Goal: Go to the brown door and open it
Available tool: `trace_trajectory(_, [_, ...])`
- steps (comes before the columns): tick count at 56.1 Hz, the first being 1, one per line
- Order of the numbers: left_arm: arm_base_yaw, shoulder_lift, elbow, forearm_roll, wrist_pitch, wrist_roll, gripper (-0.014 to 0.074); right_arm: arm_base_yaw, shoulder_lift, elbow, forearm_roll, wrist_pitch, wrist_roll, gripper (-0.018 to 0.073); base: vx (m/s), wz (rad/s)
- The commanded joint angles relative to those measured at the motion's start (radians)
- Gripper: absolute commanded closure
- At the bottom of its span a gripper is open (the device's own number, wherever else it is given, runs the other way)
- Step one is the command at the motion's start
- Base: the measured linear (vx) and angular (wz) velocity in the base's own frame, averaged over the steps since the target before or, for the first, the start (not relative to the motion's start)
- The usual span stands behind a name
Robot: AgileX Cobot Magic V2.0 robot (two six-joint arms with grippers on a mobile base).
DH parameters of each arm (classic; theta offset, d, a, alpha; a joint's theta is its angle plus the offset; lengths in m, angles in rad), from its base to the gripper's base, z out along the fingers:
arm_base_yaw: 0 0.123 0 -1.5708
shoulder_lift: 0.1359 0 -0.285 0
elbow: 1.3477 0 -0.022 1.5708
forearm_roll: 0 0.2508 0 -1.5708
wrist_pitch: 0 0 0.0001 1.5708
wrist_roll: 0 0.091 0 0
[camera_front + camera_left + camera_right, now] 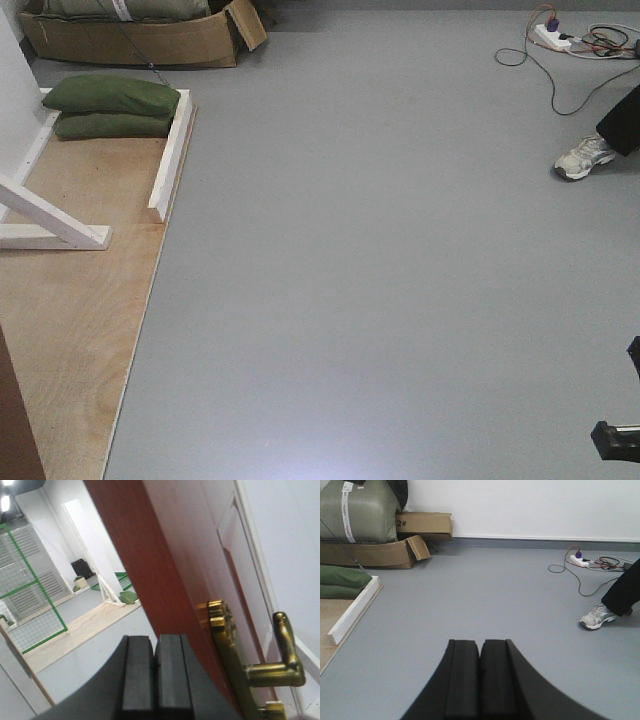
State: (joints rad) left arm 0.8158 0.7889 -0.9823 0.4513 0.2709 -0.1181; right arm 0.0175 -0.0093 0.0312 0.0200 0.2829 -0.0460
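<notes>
Left wrist view shows the brown door [165, 555] only partly.

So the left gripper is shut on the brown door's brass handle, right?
No. The left gripper is shut, but on nothing: in the left wrist view the brown door's brass handle sits apart, to its right.

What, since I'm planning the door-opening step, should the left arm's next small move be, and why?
Probably open the left gripper and ease it toward the brass lever handle. Its pads are pressed together and hold nothing. The handle on the brown door sits to the right of them in the wrist view, ungrasped.
</notes>
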Motion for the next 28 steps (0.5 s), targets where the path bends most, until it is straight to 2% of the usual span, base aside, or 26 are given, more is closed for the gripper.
trace_trajectory(1, [0.006,0.004,-0.039,-0.029,-0.067,-0.002,0.0600,-0.002,-0.009,0.004,-0.007,-0.082,-0.006,0.0559,0.00,0.00])
trace_trajectory(5, [0.006,0.016,-0.053,-0.105,-0.069,-0.002,0.0600,-0.002,-0.009,0.004,-0.007,-0.082,-0.006,0.0559,0.00,0.00])
trace_trajectory(7, [0.006,0.023,-0.068,-0.169,-0.071,-0.002,0.0600,-0.002,-0.009,0.004,-0.007,-0.082,-0.006,0.0559,0.00,0.00])
trace_trajectory(8, [0.006,0.071,-0.122,-0.421,-0.125,-0.002,0.0600,-0.002,-0.009,0.004,-0.007,-0.082,-0.006,0.0559,0.00,0.00])
trace_trajectory(14, [0.006,0.106,-0.148,-0.640,-0.233,-0.001,0.0600,-0.002,-0.009,0.004,-0.007,-0.082,-0.006,0.0559,0.00,0.00])
trace_trajectory(17, [0.006,0.118,-0.149,-0.777,-0.318,-0.001,0.0600,-0.002,-0.009,0.004,-0.007,-0.082,-0.006,0.0559,0.00,0.00])
trace_trajectory(22, [0.006,0.130,-0.149,-1.039,-0.505,-0.001,0.0600,-0.002,-0.009,0.004,-0.007,-0.082,-0.006,0.0559,0.00,0.00])
trace_trajectory(28, [0.006,0.138,-0.149,-1.351,-0.810,-0.001,0.0600,-0.002,-0.009,0.004,-0.007,-0.082,-0.006,0.0559,0.00,0.00])
